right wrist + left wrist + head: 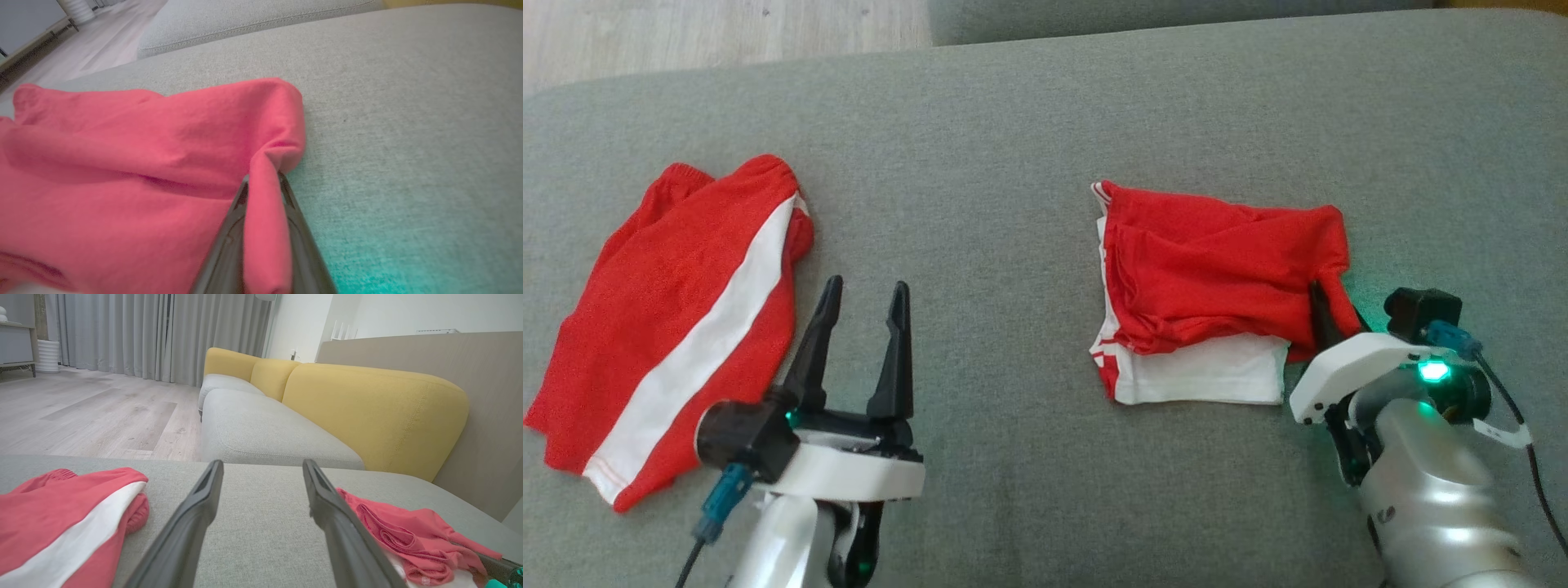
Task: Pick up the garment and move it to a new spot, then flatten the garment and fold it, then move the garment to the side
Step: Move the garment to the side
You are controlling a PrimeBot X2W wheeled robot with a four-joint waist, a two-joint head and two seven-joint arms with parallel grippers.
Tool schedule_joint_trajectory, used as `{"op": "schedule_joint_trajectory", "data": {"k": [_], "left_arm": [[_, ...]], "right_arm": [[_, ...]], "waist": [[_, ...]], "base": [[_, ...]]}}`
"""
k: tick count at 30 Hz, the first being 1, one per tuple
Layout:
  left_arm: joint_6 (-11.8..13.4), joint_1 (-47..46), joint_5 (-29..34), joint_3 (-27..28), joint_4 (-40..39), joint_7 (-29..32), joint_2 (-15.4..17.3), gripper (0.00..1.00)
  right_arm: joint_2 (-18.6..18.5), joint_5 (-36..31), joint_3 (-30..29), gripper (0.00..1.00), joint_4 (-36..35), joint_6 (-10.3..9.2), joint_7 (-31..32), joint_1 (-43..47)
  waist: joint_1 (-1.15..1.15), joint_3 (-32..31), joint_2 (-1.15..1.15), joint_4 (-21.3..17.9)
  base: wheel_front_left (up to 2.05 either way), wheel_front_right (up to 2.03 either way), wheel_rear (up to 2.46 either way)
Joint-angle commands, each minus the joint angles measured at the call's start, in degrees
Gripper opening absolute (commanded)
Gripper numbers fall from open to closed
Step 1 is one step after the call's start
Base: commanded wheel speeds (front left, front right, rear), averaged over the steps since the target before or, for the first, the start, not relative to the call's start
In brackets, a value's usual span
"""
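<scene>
- The right gripper has its fingers pressed nearly together on a pinched-up fold at the garment's near right corner.
- The garment lies folded on the grey cushion, well to the right of the striped shorts.
- The left gripper hangs spread wide and empty just right of the striped shorts, probably to take a second corner.

A grey cushion bears 2 pieces: striped shorts left, garment right.
</scene>
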Motion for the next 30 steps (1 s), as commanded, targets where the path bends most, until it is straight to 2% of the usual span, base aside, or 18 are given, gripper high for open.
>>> {"op": "schedule_joint_trajectory", "data": {"k": [1, 6, 13, 22, 30], "left_arm": [[-0.19, -2.40, 0.40, 2.15, -1.79, -0.54, 0.10, 1.00], [-0.21, -2.52, 0.43, 2.74, -1.87, -0.54, 0.10, 1.00], [-0.22, -2.96, 0.59, 3.04, -2.64, -0.54, 0.10, 1.00], [-0.27, -4.34, 0.67, 2.77, -3.47, -0.54, 0.10, 1.00], [-0.32, -6.02, 0.79, 2.04, -3.28, -0.54, 0.10, 1.00]], "right_arm": [[0.62, -2.63, 0.72, 0.00, -1.05, -0.04, -0.78, -1.09], [-2.09, -9.47, -3.09, 0.00, -4.69, -0.04, -1.10, -1.42], [-9.09, -15.14, -5.84, 0.00, -7.16, -0.04, -0.42, -2.54], [-19.75, -17.24, -6.25, 0.00, -6.81, -0.04, 1.19, -6.07], [-24.41, -17.58, -7.14, 0.00, -4.26, -0.04, 1.17, -10.34]], "waist": [[0.00, 0.01, 0.00, -0.24], [0.00, -0.12, 0.00, -0.80], [0.00, 0.61, 0.00, -1.85], [0.00, 3.22, 0.00, -2.55], [0.00, 5.52, 0.00, -1.53]], "base": [[0.00, 0.00, 0.00], [0.00, 0.00, 0.00], [0.00, 0.00, 0.00], [0.00, 0.00, 0.00], [0.00, 0.00, 0.00]]}}
